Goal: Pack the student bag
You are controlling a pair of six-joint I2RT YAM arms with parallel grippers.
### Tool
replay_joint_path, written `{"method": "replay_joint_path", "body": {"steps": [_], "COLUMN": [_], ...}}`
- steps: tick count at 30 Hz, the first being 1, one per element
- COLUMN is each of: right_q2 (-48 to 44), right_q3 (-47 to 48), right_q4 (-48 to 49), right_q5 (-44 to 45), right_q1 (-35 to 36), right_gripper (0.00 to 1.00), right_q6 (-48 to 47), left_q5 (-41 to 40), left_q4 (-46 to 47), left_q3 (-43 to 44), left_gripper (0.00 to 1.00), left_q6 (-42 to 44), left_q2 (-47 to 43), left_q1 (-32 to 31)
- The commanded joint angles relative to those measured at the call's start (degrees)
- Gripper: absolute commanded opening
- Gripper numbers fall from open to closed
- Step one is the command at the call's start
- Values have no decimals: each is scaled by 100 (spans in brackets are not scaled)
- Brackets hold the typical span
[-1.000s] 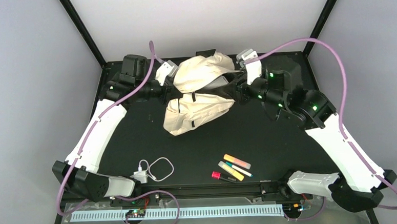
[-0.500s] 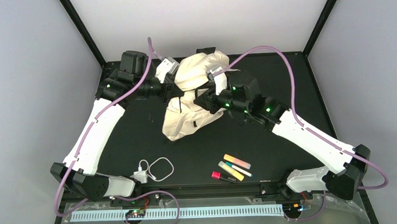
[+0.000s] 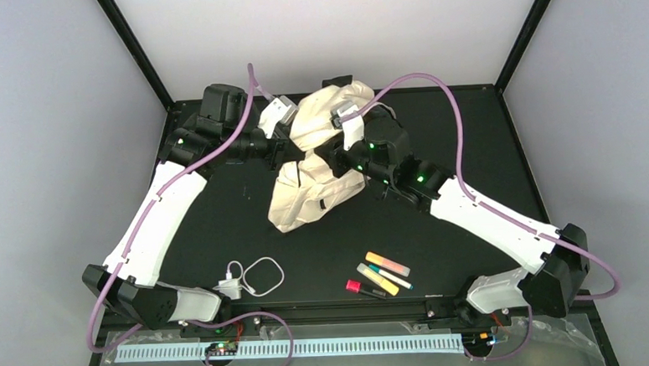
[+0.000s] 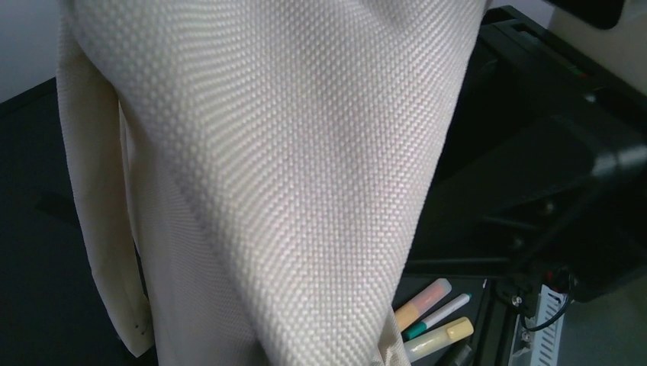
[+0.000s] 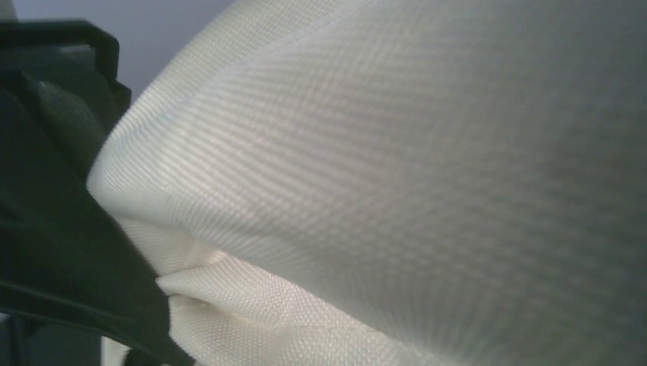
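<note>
the left gripper (image 3: pixel 288 147) is pushed against the left flank of the bag (image 3: pixel 310 202), and the right gripper (image 3: pixel 330 156) is buried in its right side at about the same height. i cannot tell whether either pair of fingers is apart or closed. woven cloth hides them from above and fills both wrist views.

the bag sits between the 2 tools at the far middle of the table (image 3: pixel 469 125). it is bunched and folded at the waist. its long axis runs from the far edge toward the near left, with the rounded top nearest the back wall. both arms reach it about equally, 1 from each side. i'd say the next move depends on that pinch across its width, with each side pulled outward to find the mouth. i cannot see which way the opening faces.

the cloth is soft and cream, with a coarse, pebbly weave that sags in loose folds, so it will likely slump once released. the pens (image 3: pixel 377 278) lie near the front edge, well apart from the bag and closer to the right arm. the charger (image 3: pixel 229 284), with its looped white cord, lies nearer the left.
</note>
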Motion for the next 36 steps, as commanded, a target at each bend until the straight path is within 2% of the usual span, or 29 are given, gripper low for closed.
{"method": "replay_joint_path", "body": {"steps": [1,3,4,10,14,20,26,29,32,34,36], "right_q2": [101,53,26,-337,-689,-1312,-1582,-1502,-1378,-1332,-1278], "right_q3": [97,70,61,146,178,-30,39,255,428,370,334], "right_q4": [334,364,370,-97,-644,-1068,-1462,-1836,-2161,-2151,-2082], "right_q5": [456,570,596,931,1209,1438,1107,1001,678,458,340], "right_q1": [12,8,13,-70,-387,-988,-1655,-1820,-2304,-2673,-2745], "right_gripper": [16,2,1,1,1,1,1,1,1,1,1], "right_q6": [-276,-307,-333,-618,-777,-1347,-1543,-1705,-1704,-1596,-1622], "left_q5": [453,456,440,24,-536,-679,-750,-744,-740,-740,-726], "left_q4": [198,177,171,119,32,-165,-237,-333,-445,-448,-408], "left_q3": [372,367,368,363,338,331,327,335,294,201,85], "left_gripper": [2,2,2,2,2,2,2,2,2,2,2], "left_q6": [92,115,125,231,523,791,899,1068,1236,1311,1330], "left_q2": [-101,-101,-107,-109,-115,-191,-221,-232,-288,-339,-363], "left_q1": [-66,-67,-64,-66,-66,-63,-57,-56,12,91,176]}}
